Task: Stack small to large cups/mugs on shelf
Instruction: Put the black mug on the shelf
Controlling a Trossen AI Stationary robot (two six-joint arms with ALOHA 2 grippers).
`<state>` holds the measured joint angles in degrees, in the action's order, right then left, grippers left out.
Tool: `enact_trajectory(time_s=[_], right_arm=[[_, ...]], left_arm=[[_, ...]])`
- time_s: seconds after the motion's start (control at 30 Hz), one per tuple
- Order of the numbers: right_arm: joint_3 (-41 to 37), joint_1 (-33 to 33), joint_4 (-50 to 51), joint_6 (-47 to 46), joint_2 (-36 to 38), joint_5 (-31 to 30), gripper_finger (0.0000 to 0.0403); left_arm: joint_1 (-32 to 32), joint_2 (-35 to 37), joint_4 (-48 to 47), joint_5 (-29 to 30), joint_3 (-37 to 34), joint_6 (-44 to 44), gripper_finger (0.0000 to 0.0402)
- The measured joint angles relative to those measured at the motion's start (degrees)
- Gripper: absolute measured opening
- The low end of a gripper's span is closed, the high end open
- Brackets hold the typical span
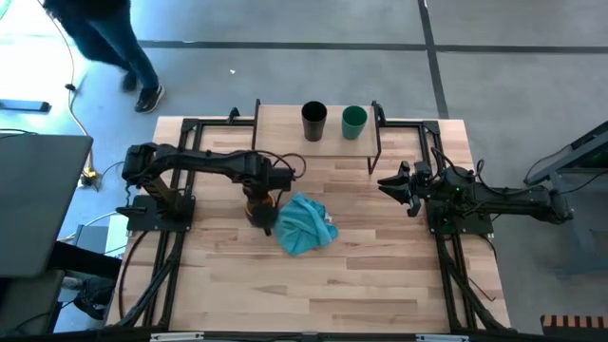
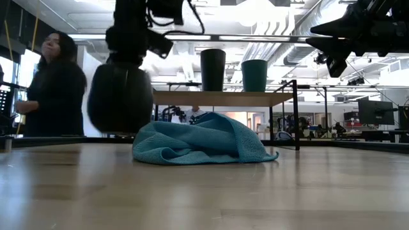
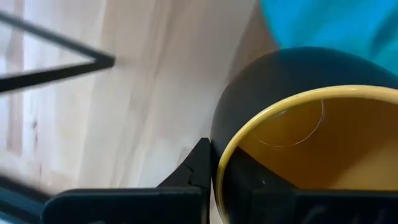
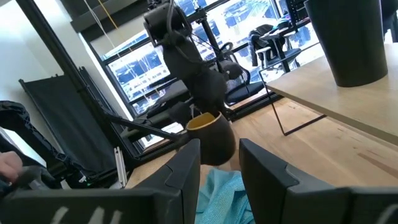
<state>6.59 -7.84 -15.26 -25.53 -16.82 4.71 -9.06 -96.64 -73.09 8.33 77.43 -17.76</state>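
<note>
The dark mug with the yellow-orange inside (image 1: 256, 201) hangs in my left gripper (image 1: 263, 211) just left of the teal cloth (image 1: 306, 224); the low view shows the mug (image 2: 120, 99) a little above the table. The taller black cup (image 1: 313, 121) and the green cup (image 1: 353, 121) stand upright side by side on the shelf (image 1: 285, 128), at the table's far edge. My right gripper (image 1: 394, 183) hovers open to the right of the shelf's near right leg, touching nothing. My left gripper holds the mug by its rim wall (image 3: 219, 163), one finger (image 3: 198, 169) outside and the other inside the hollow. The fingers come from above, pointing down. The mug hangs upright below them, lifted a little clear of the table beside the cloth.
The teal cloth (image 2: 201, 139) lies crumpled on the table mid-way, right of the mug. The shelf's thin black legs (image 1: 376, 142) stand between my right gripper and the cups. A person (image 2: 51, 83) stands beyond the table's far left. Bare wood stretches toward the near edge.
</note>
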Motion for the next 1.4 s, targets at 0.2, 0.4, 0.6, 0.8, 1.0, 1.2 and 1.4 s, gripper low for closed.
enact_trajectory(time_s=[0.2, 0.4, 0.6, 0.8, 1.0, 1.2, 1.4], right_arm=[[0.00, 0.00, 0.01, -0.15, 0.01, 0.00, 0.0103], [0.00, 0.00, -0.01, -0.15, 0.00, 0.00, 0.0103], [0.00, 0.01, -0.01, -0.19, 0.00, 0.00, 0.0103], [0.00, 0.01, -0.01, -0.19, 0.01, 0.00, 0.0103], [0.00, 0.02, -0.03, -0.65, 0.01, -0.25, 0.0103], [0.00, 0.02, -0.03, -1.49, 0.01, -1.51, 0.0103], [0.00, 0.02, -0.56, -1.68, 0.00, -1.51, 0.0103]], left_arm=[[0.03, 0.00, -2.72, -2.01, 5.52, 5.29, 0.0004], [-3.05, 0.00, -6.70, -2.35, 11.82, 8.87, 0.0004], [-6.52, 0.00, -10.93, -2.57, 18.66, 13.19, 0.0004], [-9.49, 0.00, -14.32, -2.97, 24.99, 18.39, 0.0004], [-11.69, 0.00, -14.93, -2.74, 29.60, 21.67, 0.0004], [-13.52, 0.00, -15.16, -2.31, 30.94, 24.62, 0.0004], [-15.47, 0.00, -15.02, -1.41, 30.94, 26.64, 0.0003]])
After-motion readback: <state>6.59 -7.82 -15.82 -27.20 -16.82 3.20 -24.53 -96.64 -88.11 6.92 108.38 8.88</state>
